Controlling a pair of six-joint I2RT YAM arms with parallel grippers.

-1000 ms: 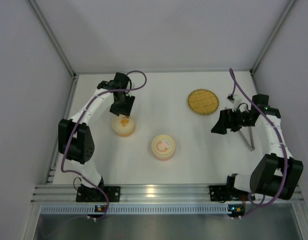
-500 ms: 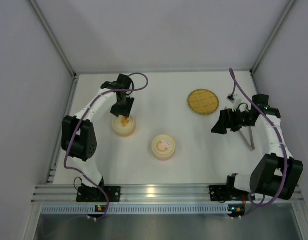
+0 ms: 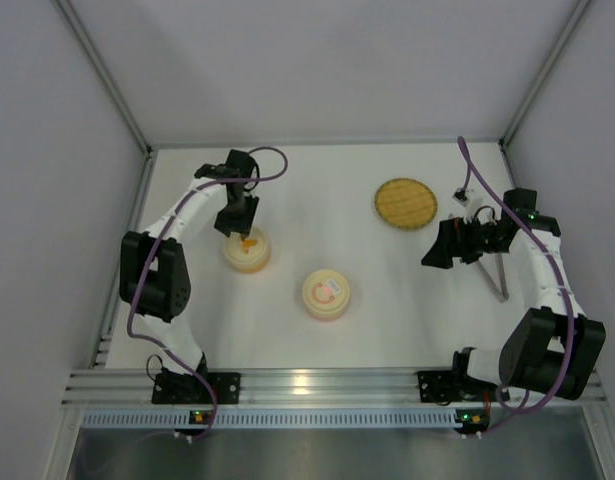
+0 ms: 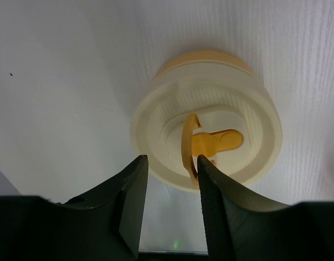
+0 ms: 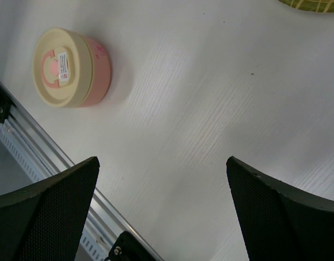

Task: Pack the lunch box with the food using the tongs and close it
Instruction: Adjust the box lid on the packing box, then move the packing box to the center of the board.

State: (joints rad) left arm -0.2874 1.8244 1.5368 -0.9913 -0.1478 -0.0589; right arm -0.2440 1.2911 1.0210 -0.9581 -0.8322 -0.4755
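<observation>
— What is on the white table (image 3: 387, 330)?
— A round pink lunch box (image 3: 326, 294) with a cream lid sits near the middle.
— What is around it?
— An orange lunch box (image 3: 247, 250) stands to its left, a bit farther back. A flat woven plate (image 3: 405, 203) lies behind it, to the right. Silver tongs (image 3: 497, 283) lie far to its right, near the table's side edge.

No word, brand or number could be read anywhere. The only lettering stood on a small white sticker (image 5: 62, 58) on the cream lid (image 5: 77, 68) of the pink lunch box (image 5: 100, 70), just beside the lid's pink mark (image 5: 49, 68). Its rows of fine print were too small to make out.
</observation>
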